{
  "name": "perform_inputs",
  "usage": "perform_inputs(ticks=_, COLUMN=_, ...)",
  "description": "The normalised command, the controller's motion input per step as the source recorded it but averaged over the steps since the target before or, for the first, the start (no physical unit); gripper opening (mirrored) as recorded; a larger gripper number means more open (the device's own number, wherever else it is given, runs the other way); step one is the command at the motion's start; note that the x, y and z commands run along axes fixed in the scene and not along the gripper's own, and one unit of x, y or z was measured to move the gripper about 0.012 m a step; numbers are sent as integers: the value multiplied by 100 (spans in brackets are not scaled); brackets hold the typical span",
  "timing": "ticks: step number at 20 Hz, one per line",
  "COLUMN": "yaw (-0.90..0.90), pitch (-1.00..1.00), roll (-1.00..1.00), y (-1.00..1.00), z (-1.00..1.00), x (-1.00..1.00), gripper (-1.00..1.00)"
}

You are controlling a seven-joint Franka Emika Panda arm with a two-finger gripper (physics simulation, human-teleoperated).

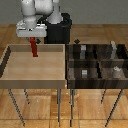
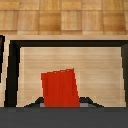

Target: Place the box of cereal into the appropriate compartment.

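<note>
A: Box of cereal (image 1: pixel 33 48)?
B: Upper left of exterior frame, hanging long axis vertical, slightly tilted, over the light wooden tray (image 1: pixel 10 75).
A: Gripper (image 1: pixel 32 38)?
B: Fingers clamped on the box's upper end. Dark compartment tray (image 1: pixel 71 75) at the exterior view's right.

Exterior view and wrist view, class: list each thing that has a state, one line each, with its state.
Box of cereal: upright, lifted, held over the light tray.
Tool: shut on the box of cereal.
Light tray: nothing resting inside.
Dark compartment tray: small grey blocks in its compartments.
</note>
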Motion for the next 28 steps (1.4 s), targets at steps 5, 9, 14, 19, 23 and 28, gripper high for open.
perform_inputs(ticks=5, yaw=0, pitch=0, roll=0, y=0, z=0, x=-80, gripper=-100)
perform_inputs(ticks=9, yaw=0, pitch=0, roll=0, y=5, z=0, x=-50, gripper=-100)
perform_inputs(ticks=14, yaw=0, pitch=0, roll=0, y=100, z=0, x=0, gripper=-100)
perform_inputs(ticks=19, yaw=0, pitch=0, roll=0, y=100, z=0, x=0, gripper=-100)
perform_inputs(ticks=23, yaw=0, pitch=0, roll=0, y=100, z=0, x=0, gripper=-100)
perform_inputs(ticks=28, yaw=0, pitch=0, roll=0, y=100, z=0, x=0, gripper=-100)
